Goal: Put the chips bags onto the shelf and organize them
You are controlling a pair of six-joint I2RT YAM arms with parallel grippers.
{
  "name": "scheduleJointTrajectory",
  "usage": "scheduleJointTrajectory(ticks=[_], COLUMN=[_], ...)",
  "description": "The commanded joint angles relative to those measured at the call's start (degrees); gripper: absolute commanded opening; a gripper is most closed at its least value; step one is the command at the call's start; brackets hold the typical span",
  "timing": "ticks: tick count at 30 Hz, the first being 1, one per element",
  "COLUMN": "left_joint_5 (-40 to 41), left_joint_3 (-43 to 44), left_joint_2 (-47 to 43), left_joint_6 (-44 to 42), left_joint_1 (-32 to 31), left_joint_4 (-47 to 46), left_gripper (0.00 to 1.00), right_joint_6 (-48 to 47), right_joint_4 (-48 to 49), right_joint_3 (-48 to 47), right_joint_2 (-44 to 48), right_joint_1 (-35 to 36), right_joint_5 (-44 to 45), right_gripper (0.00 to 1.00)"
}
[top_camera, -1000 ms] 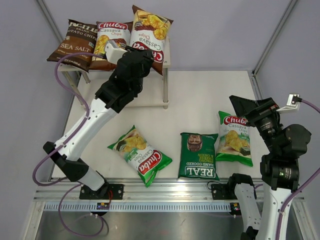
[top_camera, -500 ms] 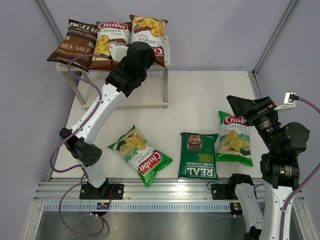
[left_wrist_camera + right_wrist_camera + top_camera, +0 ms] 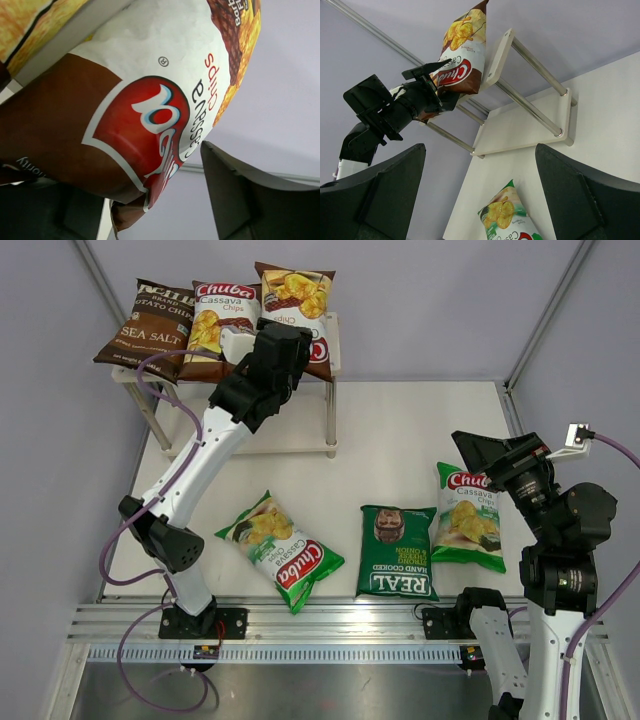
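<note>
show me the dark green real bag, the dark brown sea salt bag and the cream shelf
dark green REAL bag (image 3: 397, 552): top view, its centre
dark brown Sea Salt bag (image 3: 147, 330): top view, its centre
cream two-tier shelf (image 3: 295, 422): top view, bare lower board

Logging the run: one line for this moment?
left gripper: open, at rightmost brown Chuba bag on shelf top tier | right gripper: open, empty | on table: left green Chuba bag, REAL bag, right green Chuba bag
</note>
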State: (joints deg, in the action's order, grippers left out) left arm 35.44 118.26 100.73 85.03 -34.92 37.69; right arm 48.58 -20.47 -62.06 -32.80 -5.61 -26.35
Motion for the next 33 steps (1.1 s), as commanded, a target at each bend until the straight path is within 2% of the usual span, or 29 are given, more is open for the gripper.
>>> scheduleJointTrajectory(ticks=[1, 3, 6, 14, 23, 33], left_joint_5=[-0.9, -1.08, -2.38, -4.94, -7.4, -3.62], left_joint_3=[2.15, 2.15, 2.24, 4.88, 9.53, 11.29], left_joint_2=[-0.09, -0.09, 0.43, 1.58, 3.86, 5.18], left_joint_6=[-1.27, -1.71, -2.33, -4.53, -5.84, -1.81], left_joint_1=[0.2, 0.2, 0.81, 1.25, 1.69, 2.13], left_joint_4=[-1.13, -0.96, -0.95, -0.96, -0.07, 3.53], left_gripper=[0.77, 0.84, 0.87, 0.82, 0.89, 0.9], right_joint_6=[-1.12, -1.12, -1.2, -1.29, -1.2, -1.2], right_joint_4=[2.36, 2.45, 2.54, 2.89, 3.33, 3.68], right_joint_3=[-0.16, 0.01, 0.19, 0.54, 1.15, 1.16], right_joint_2=[-0.25, -0.34, -0.51, -0.52, -0.51, -0.78], right_joint_1=[0.6, 0.6, 0.6, 0.6, 0.68, 0.77], right_joint_5=[0.77, 0.69, 0.6, 0.68, 0.6, 0.51], right_gripper=[0.99, 0.99, 0.99, 0.99, 0.99, 1.0])
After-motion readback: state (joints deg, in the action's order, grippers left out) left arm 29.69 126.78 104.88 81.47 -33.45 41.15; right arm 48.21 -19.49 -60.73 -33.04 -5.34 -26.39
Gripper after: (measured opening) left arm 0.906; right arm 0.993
